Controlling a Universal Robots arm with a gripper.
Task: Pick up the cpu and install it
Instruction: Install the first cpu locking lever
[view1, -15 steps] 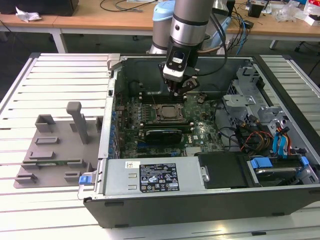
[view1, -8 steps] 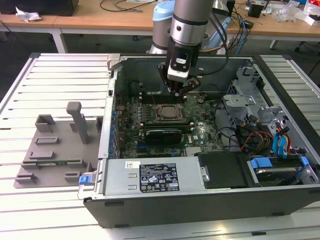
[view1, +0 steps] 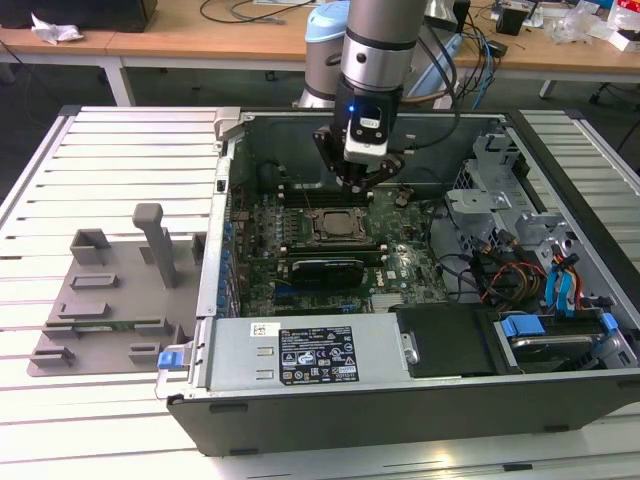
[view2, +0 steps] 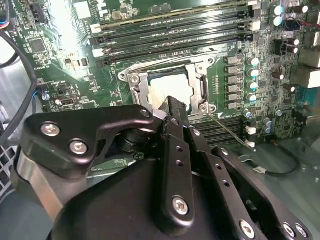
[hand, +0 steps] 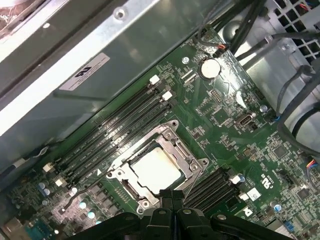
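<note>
The cpu (hand: 155, 170) is a pale shiny square lying flat inside the metal-framed motherboard socket (hand: 192, 160). It also shows in the second wrist view as the cpu (view2: 167, 87) and in the exterior view as the cpu (view1: 335, 226). My gripper (view1: 358, 183) hangs inside the open computer case, a short way above the socket and apart from the chip. In both wrist views the black fingertips (hand: 172, 196) sit pressed together with nothing between them. The gripper (view2: 172, 104) partly covers one edge of the socket.
Rows of memory slots (hand: 120, 125) flank the socket. Cables and drive cages (view1: 540, 270) crowd the case at the exterior view's right. A silver power supply (view1: 310, 355) lies along the front. A grey plastic fixture (view1: 100, 300) stands on the slatted table at the exterior view's left.
</note>
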